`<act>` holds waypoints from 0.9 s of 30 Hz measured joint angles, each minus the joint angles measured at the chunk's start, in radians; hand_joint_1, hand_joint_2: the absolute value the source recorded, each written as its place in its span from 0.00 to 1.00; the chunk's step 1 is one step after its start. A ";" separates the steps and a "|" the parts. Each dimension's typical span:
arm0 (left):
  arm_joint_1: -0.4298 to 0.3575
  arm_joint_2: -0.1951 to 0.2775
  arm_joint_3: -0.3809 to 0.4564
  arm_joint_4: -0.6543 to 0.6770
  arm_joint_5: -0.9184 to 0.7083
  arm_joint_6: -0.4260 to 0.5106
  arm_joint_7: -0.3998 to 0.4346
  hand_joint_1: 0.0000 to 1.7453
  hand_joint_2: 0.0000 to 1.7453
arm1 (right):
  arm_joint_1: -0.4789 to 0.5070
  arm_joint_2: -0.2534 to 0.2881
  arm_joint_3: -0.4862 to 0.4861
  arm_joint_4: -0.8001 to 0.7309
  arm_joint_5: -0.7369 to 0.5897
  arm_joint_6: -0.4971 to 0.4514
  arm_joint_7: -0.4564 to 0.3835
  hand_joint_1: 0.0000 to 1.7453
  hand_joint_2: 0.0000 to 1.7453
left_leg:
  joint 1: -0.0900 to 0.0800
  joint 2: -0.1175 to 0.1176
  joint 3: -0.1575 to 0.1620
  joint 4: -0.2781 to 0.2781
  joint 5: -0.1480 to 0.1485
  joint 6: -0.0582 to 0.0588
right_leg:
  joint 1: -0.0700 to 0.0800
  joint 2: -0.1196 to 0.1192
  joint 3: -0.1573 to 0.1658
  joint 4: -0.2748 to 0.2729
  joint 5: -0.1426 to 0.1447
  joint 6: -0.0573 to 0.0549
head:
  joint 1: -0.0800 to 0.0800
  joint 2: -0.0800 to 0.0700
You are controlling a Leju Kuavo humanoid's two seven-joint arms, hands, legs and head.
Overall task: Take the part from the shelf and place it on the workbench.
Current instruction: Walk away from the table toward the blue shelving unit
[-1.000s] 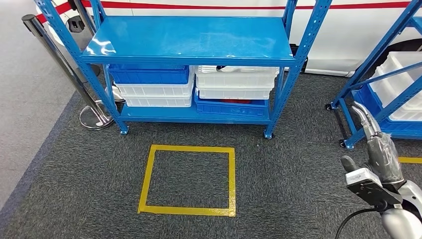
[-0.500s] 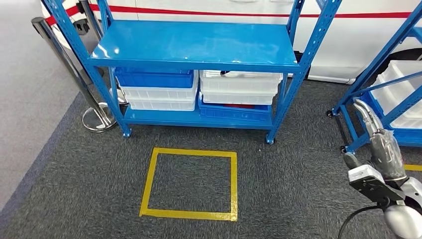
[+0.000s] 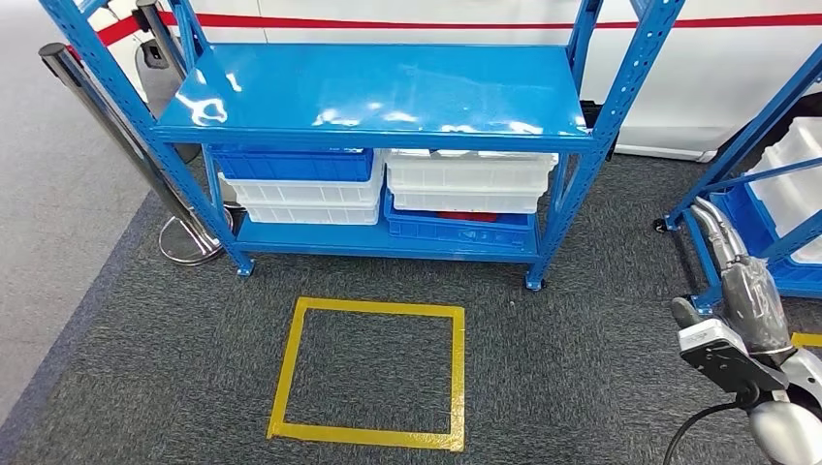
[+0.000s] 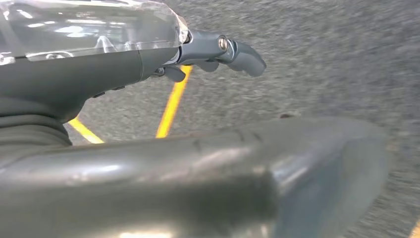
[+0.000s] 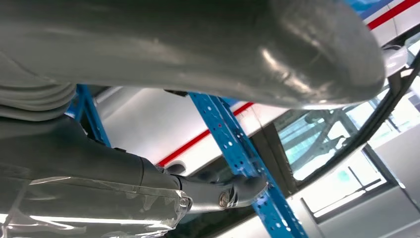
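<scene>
R hand (image 3: 742, 291) empty, fingers straight, by blue shelf (image 3: 378, 87); L hand (image 4: 99, 54) empty over carpet.

Bright, even overhead light is filling the head view, and white glare patches are shining on the shelf (image 3: 378, 87) top. Shadows are lying soft under it. In the wrist views the thumb (image 4: 198, 178) is looming blurred and out of focus, the carpet (image 4: 337, 59) is smearing, and windows (image 5: 346, 163) are glaring.
</scene>
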 joint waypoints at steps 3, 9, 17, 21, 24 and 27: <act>0.005 0.000 0.000 0.000 -0.002 -0.001 0.002 0.00 0.00 | 0.003 0.001 0.001 -0.001 0.007 -0.002 0.000 0.00 0.00 | 0.001 0.001 -0.130 0.111 -0.090 -0.006 | 0.001 -0.002 0.058 -0.008 -0.043 -0.005 | 0.000 0.000; 0.026 0.002 0.000 0.000 -0.003 -0.001 0.004 0.00 0.00 | 0.017 0.021 0.013 -0.007 0.040 -0.016 0.001 0.00 0.00 | -0.022 -0.003 -0.171 -0.147 0.125 0.046 | 0.010 0.005 0.192 -0.035 -0.143 0.003 | 0.000 0.000; 0.010 0.001 0.000 0.000 -0.013 -0.004 0.007 0.00 0.00 | 0.024 0.036 0.025 -0.026 0.055 -0.027 0.011 0.00 0.00 | -0.022 -0.016 -0.031 -0.221 0.096 0.077 | 0.013 0.007 0.038 0.236 -0.129 0.030 | -0.004 0.000; 0.014 0.001 0.000 0.000 -0.013 -0.005 0.007 0.00 0.00 | 0.029 0.040 0.025 -0.026 0.055 -0.027 0.012 0.00 0.00 | -0.028 -0.022 0.063 -0.222 0.023 0.078 | 0.017 0.005 -0.067 0.178 -0.258 0.030 | -0.004 0.000; 0.016 -0.004 0.000 0.003 -0.015 -0.013 0.005 0.00 0.00 | 0.035 0.044 0.026 -0.026 0.056 -0.027 0.013 0.00 0.00 | -0.032 -0.027 0.114 -0.215 -0.027 0.072 | 0.034 0.010 -0.089 0.037 -0.004 0.005 | -0.004 0.000; 0.008 -0.005 0.000 0.005 -0.016 -0.028 -0.007 0.00 0.00 | 0.034 0.045 0.025 -0.036 0.057 -0.030 0.014 0.00 0.00 | -0.035 -0.032 0.141 -0.197 -0.049 0.057 | 0.039 0.015 -0.072 -0.002 0.088 -0.014 | -0.003 0.000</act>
